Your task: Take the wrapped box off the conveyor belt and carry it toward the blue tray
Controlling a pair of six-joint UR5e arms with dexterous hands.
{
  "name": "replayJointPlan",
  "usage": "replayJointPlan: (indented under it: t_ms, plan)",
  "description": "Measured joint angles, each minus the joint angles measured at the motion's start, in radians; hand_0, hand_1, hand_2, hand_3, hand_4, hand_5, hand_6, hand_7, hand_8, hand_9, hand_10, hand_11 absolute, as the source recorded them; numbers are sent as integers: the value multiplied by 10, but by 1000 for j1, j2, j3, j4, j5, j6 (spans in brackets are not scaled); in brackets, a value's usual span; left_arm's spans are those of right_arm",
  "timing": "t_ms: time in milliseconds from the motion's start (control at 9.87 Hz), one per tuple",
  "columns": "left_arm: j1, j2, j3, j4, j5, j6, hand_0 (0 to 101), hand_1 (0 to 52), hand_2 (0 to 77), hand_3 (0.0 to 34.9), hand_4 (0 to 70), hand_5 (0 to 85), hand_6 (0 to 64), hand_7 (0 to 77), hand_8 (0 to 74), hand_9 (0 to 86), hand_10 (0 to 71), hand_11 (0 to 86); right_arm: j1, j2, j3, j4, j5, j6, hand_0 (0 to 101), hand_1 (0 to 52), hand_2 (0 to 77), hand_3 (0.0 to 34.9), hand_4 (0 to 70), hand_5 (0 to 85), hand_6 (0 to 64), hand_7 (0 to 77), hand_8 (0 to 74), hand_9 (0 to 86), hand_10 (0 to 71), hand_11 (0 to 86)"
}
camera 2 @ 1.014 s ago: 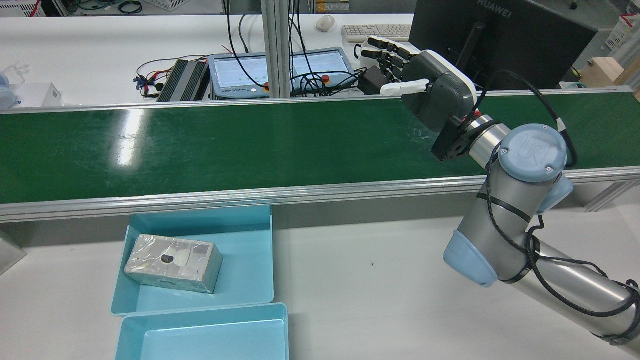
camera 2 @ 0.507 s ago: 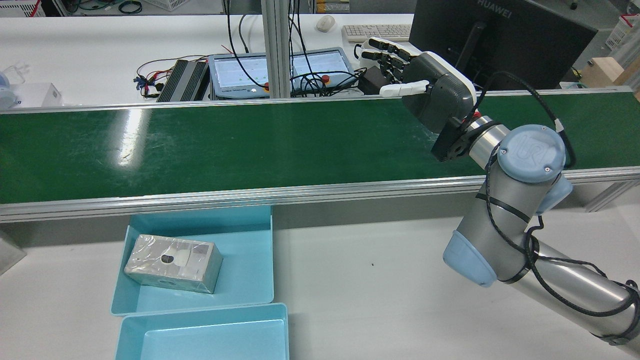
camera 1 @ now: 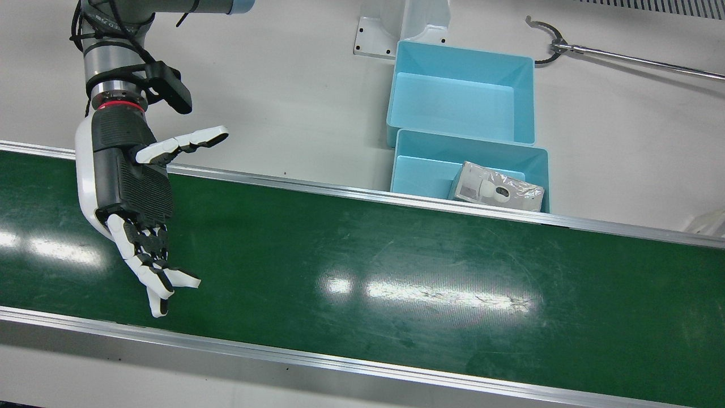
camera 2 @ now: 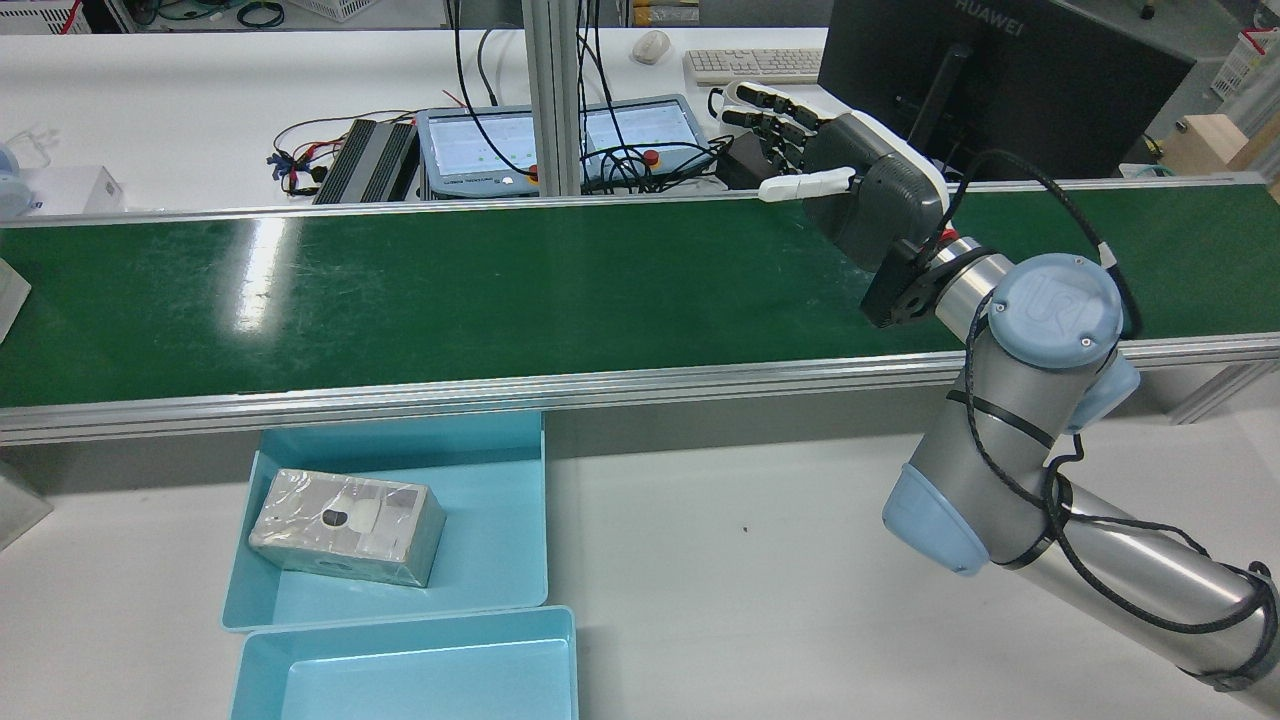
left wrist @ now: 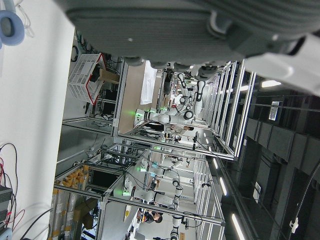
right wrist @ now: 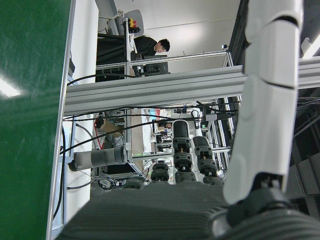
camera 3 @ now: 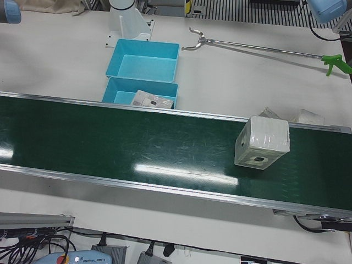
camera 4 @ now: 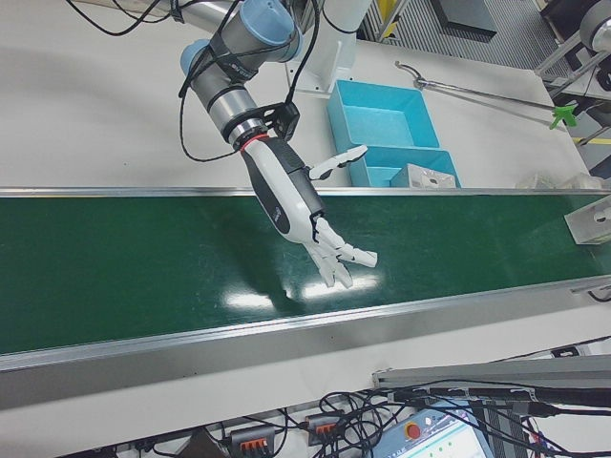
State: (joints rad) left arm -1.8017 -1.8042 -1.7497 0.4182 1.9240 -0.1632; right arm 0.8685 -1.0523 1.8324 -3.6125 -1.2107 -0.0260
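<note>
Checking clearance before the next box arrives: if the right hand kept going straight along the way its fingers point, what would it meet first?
Probably nothing on the belt: the right hand points across the conveyor belt toward its far rail. That stretch looks bare; height above the belt is unclear.

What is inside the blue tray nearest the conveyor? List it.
One wrapped box lies inside the blue tray, toward one end, with the rest of the floor bare. The tray floor beneath the box is covered, so nothing can be said of it.

Bare conveyor belt (camera 1: 396, 272) beside robot hand (camera 1: 133, 187), apparently unobstructed
</note>
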Motion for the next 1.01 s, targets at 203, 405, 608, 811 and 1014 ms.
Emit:
replayJointPlan:
  t_ms: [203, 405, 608, 811, 1014]
  plan:
    - [0, 0, 0, 0, 0, 0, 0, 0, 11, 0, 0, 11, 5, 5, 5, 0, 0, 5, -2, 0, 1, 0, -1, 0, 470, 115, 65, 1, 115, 142, 82, 224, 49, 49, 0, 11]
    - [0, 0, 0, 0, 0, 0, 0, 0, 5, 0, 0, 11, 5, 5, 5, 5, 5, 5, -2, 0, 3, -1, -1, 0, 470, 115, 65, 0, 115, 142, 82, 224, 49, 49, 0, 11]
    - [0, 0, 0, 0, 0, 0, 0, 0, 5, 0, 0, 11, 5, 5, 5, 5, 0, 5, -3, 0, 3, -1, -1, 0, 470, 115, 65, 1, 115, 142, 82, 224, 49, 49, 0, 11]
    - [0, 0, 0, 0, 0, 0, 0, 0, 11, 0, 0, 11, 5, 5, 5, 0, 0, 5, -4, 0, 2, -1, -1, 0, 469, 115, 65, 1, 115, 142, 82, 224, 49, 49, 0, 11]
    - [0, 0, 0, 0, 0, 0, 0, 0, 11, 0, 0, 11, 5, 5, 5, 5, 0, 5, -5, 0, 2, -1, -1, -4, 468, 115, 65, 1, 115, 142, 82, 224, 38, 49, 0, 11]
